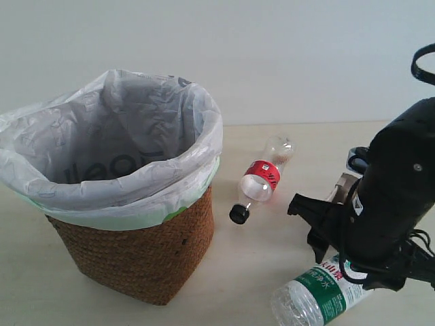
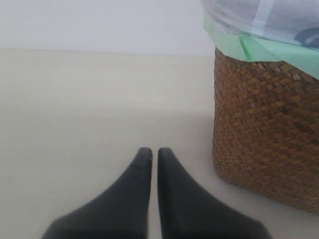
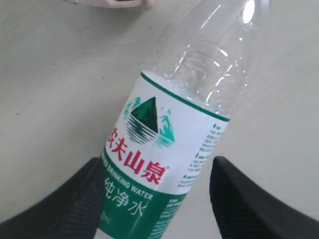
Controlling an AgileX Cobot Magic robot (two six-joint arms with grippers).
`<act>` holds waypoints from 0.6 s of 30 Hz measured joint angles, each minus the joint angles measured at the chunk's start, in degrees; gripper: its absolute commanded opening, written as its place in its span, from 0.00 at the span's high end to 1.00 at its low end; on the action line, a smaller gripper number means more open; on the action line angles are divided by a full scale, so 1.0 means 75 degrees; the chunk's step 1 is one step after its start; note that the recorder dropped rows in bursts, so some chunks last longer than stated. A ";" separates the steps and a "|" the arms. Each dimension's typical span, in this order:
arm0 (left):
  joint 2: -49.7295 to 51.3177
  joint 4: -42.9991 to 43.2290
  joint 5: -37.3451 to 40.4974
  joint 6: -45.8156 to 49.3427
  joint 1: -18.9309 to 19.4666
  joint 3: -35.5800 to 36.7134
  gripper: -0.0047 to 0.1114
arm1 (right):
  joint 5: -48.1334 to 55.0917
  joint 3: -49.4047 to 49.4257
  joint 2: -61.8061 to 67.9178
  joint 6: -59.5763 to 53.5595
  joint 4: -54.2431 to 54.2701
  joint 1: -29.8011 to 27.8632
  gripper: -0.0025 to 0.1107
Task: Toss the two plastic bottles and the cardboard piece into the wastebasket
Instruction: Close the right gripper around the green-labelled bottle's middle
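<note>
The wicker wastebasket (image 1: 143,261) with its white bag liner stands at the left; its woven wall (image 2: 264,129) also shows in the left wrist view. The small red-label bottle (image 1: 262,180) lies beside it, black cap toward the front. The larger green-white label bottle (image 1: 319,295) lies at the front right under my right arm, its cap hidden. My right gripper (image 3: 158,162) is open, with one finger on each side of that bottle's label (image 3: 159,149). A beige sliver, perhaps the cardboard piece (image 1: 342,185), peeks from behind the arm. My left gripper (image 2: 154,151) is shut and empty, raised over the table.
My bulky black right arm (image 1: 394,190) blocks the right side of the exterior view. A white object's edge (image 3: 107,2) lies beyond the large bottle. Bare table (image 2: 89,109) stretches past the left gripper, with the basket close beside it.
</note>
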 measured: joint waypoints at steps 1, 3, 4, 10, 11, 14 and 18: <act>0.0000 0.0000 0.0000 0.0000 0.0000 0.0000 0.93 | -0.0019 0.0000 0.0109 0.0030 0.0000 0.0000 0.50; 0.0000 0.0000 0.0000 0.0000 0.0000 0.0000 0.93 | -0.0035 -0.0006 0.0209 0.0050 0.0000 0.0000 0.50; 0.0000 0.0000 0.0000 0.0000 0.0000 0.0000 0.93 | -0.0035 -0.0006 0.0259 0.0093 0.0000 0.0000 0.50; 0.0000 0.0000 0.0000 0.0000 0.0000 0.0000 0.93 | -0.0350 -0.0006 0.0653 0.0186 0.0018 0.0000 0.50; 0.0000 0.0000 0.0000 0.0000 0.0000 0.0000 0.93 | -0.0392 -0.0019 0.0715 0.0208 0.0018 0.0000 0.50; 0.0000 0.0000 0.0000 0.0000 0.0000 0.0000 0.93 | -0.0426 -0.0092 0.0910 0.0221 0.0018 0.0000 0.50; 0.0000 0.0000 0.0000 0.0000 0.0000 0.0000 0.93 | -0.0443 -0.0154 0.1118 0.0221 0.0018 0.0000 0.50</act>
